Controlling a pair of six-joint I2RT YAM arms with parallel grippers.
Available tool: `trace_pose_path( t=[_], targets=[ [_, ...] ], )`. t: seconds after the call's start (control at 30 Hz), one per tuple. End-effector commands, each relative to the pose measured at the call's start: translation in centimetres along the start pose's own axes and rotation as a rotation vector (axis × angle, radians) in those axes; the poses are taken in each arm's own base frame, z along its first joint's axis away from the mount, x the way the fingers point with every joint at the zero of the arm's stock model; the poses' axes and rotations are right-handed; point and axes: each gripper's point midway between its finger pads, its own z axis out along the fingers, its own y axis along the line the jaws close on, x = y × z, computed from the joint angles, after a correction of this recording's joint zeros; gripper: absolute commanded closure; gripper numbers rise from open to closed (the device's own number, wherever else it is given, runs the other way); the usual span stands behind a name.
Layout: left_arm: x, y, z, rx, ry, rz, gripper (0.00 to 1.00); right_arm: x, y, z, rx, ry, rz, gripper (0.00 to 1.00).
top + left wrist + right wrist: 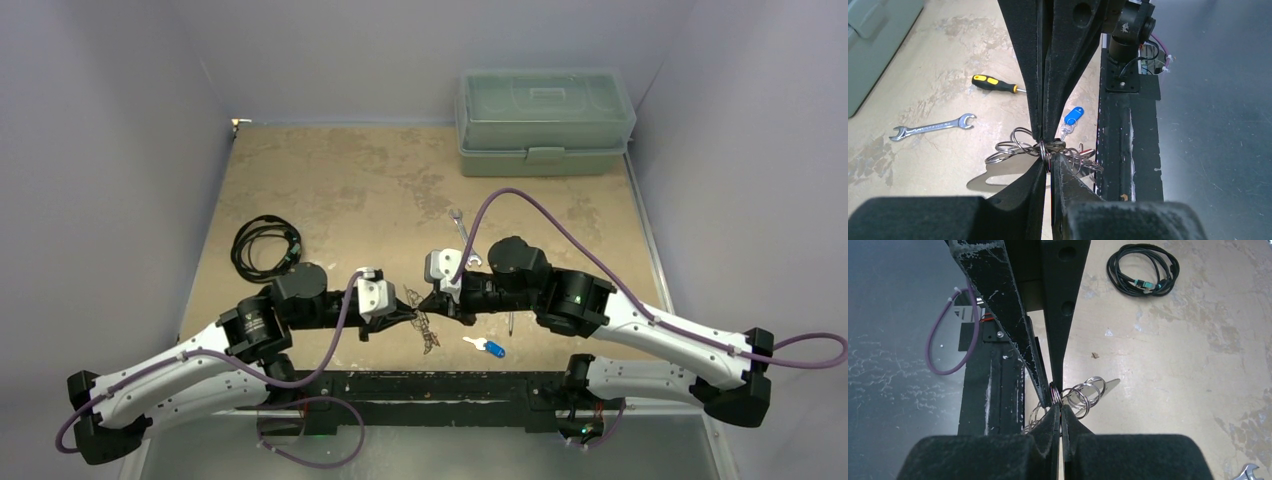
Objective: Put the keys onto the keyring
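Left hand (1049,162) and right hand (1060,410) pinch the keyring (1013,147) tip-to-tip, with blue key (1074,116), screwdriver (993,83) and wrench (930,127) nearby.

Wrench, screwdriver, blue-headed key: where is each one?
wrench (930,127), left wrist view, middle of its shank.
screwdriver (994,84), left wrist view, yellow-and-black handle.
blue-headed key (1074,116), left wrist view, middle of the blue plastic head.
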Motion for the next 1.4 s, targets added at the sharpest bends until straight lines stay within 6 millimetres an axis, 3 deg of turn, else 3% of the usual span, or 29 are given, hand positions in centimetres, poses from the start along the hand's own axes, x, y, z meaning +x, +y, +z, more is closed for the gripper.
trace_pose_path(
  t=[0.0,0.2,0.47,0.53,0.63,0.77,0.8,0.9,0.97,1.17,1.37],
  targets=[
    [-2.2,0.6,-0.2,-0.024,-0.05,0.019,0.94,-1.2,0.7,0.2,-0.037,-0.043,-0.014,1.0],
    [-1.9,0.4,0.0,-0.006,-0.038,0.017,0.93,-1.0,1.0,0.3,-0.051,-0.032,-0.015,1.0],
    [-1.7,0.4,0.0,0.0,-0.028,0.023,0.83,-0.6,1.2,0.4,-0.059,-0.02,-0.011,1.0],
    [-1.7,0.4,0.0,0.0,-0.026,0.022,0.86,-0.5,1.2,0.5,-0.059,-0.017,-0.011,1.0],
    [-1.5,0.4,0.2,0.005,-0.018,0.019,1.0,-0.5,1.3,0.5,-0.062,-0.016,-0.012,1.0],
    [-1.6,0.5,0.1,-0.003,-0.019,0.026,1.0,-0.8,1.2,0.5,-0.057,-0.029,-0.019,1.0],
    [-1.8,0.7,-0.1,-0.018,-0.024,0.029,1.0,-1.2,1.0,0.4,-0.046,-0.043,-0.021,1.0],
    [-2.9,1.1,-0.9,-0.052,-0.082,0.037,1.0,-2.6,0.7,-0.4,-0.016,-0.104,-0.024,0.69],
    [-4.1,0.9,-1.5,-0.054,-0.138,0.036,1.0,-4.0,0.7,-1.3,-0.003,-0.166,-0.035,0.6],
    [-6.9,-0.2,-2.9,-0.026,-0.289,0.032,1.0,-7.9,4.0,-4.5,-0.133,-0.438,-0.074,0.6],
    [-9.7,-1.5,-4.7,0.011,-0.457,0.053,1.0,-10.1,5.6,-5.0,-0.227,-0.564,-0.083,0.67]
  ],
)
